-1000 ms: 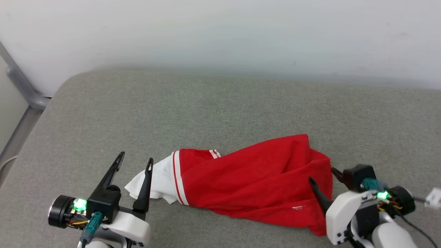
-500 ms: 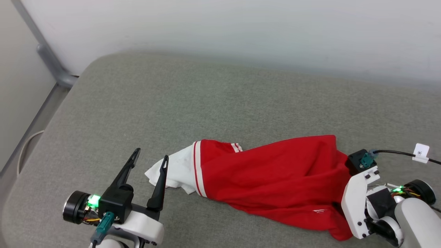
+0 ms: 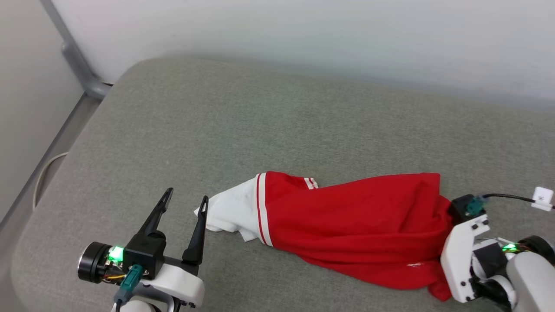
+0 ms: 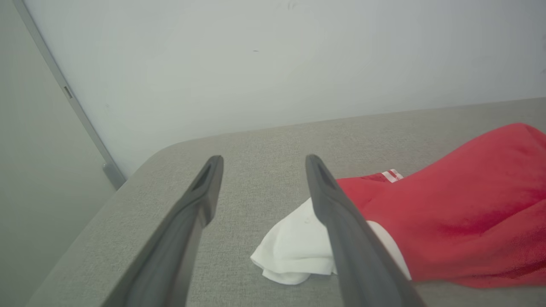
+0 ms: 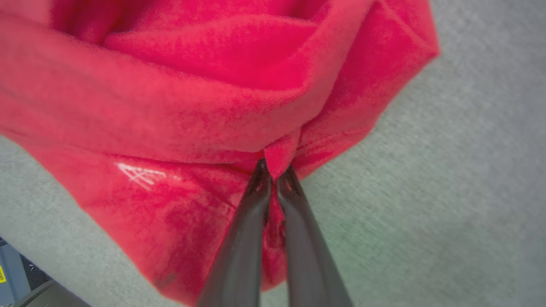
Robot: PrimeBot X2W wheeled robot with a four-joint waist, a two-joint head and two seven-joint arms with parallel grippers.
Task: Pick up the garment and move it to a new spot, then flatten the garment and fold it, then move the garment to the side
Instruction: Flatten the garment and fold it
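Since a second ago the right gripper (image 5: 275, 165) has closed: its fingers, then spread at the right end of the shirt (image 3: 347, 229), are now pressed together on a small fold of red cloth. The head camera has swung as well, so the shirt's shift across the head view is the camera's and not the shirt's.

From the head view the right arm reaches in from the lower right, its white wrist tipped toward the shirt's right end and its fingers hidden beneath the wrist. A black cable (image 3: 505, 197) with a white tag (image 3: 543, 197) runs off beside it. The right wrist view shows the two dark fingers meeting at their tips, with a nub of red fabric pinched between them and folds bunched just beyond. A small white logo (image 5: 140, 174) lies to their left.

At the lower left, the left arm has its fingers pointing up and away. The left gripper (image 3: 187, 195) stands wide open and holds nothing. Its inner finger sits just beside the white sleeve (image 3: 230, 212); I cannot tell whether they touch.

The shirt lies crumpled lengthwise on the grey cushion (image 3: 260, 130), sleeve end to the left, near the front edge and well away from the pale wall (image 3: 303, 34).
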